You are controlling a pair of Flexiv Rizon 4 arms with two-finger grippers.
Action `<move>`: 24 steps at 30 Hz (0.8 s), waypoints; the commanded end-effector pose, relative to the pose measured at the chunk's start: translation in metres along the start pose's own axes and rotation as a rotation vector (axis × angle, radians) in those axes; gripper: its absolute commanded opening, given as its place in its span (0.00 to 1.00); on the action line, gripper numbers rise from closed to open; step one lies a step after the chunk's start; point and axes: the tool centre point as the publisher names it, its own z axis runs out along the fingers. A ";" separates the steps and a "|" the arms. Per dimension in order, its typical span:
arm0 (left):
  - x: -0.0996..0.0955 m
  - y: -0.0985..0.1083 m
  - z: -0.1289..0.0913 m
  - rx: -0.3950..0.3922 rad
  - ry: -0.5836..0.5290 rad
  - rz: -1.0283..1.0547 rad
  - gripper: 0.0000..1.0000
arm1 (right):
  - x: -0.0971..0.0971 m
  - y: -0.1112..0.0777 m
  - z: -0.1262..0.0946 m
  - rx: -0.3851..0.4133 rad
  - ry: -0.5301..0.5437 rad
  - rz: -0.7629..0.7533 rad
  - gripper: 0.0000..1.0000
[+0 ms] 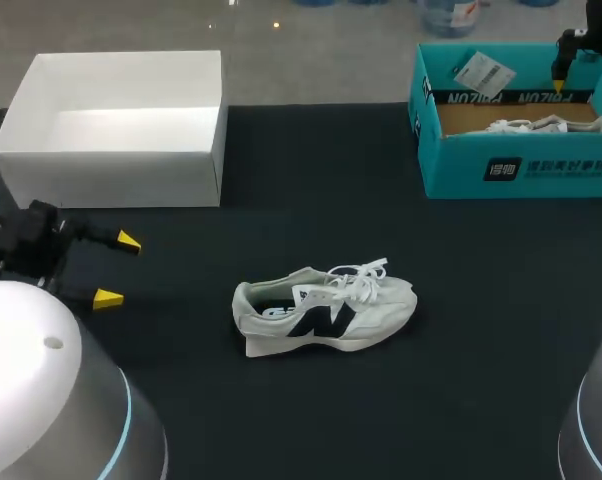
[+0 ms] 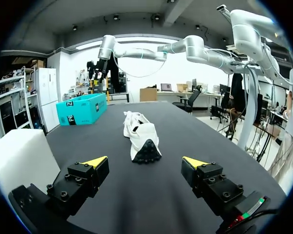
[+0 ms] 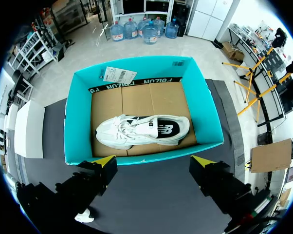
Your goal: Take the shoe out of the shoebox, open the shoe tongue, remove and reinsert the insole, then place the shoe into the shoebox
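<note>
step: lift shoe (image 3: 142, 130), sitting upright in teal shoebox (image 3: 137, 68) | right gripper (image 3: 154, 161): jaws wide, above it | left gripper (image 2: 145, 162): jaws wide, facing second shoe (image 1: 326, 308) mid-table | how: descend centred, pinch midfoot, keep fingers off cardboard sides

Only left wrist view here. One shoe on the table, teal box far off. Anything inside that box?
Observer: Yes, a second white shoe sits upright on the cardboard in the teal box.
Operator: Right fingers on it?
Observer: No. The right gripper hangs above the box, fingers open, nothing between them.
Operator: White box next to me?
Observer: The white box is open-topped; only its white inside shows.
</note>
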 end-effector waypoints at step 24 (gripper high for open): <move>0.020 0.025 0.022 0.070 -0.056 -0.001 1.00 | 0.000 0.000 0.000 -0.001 0.000 0.000 1.00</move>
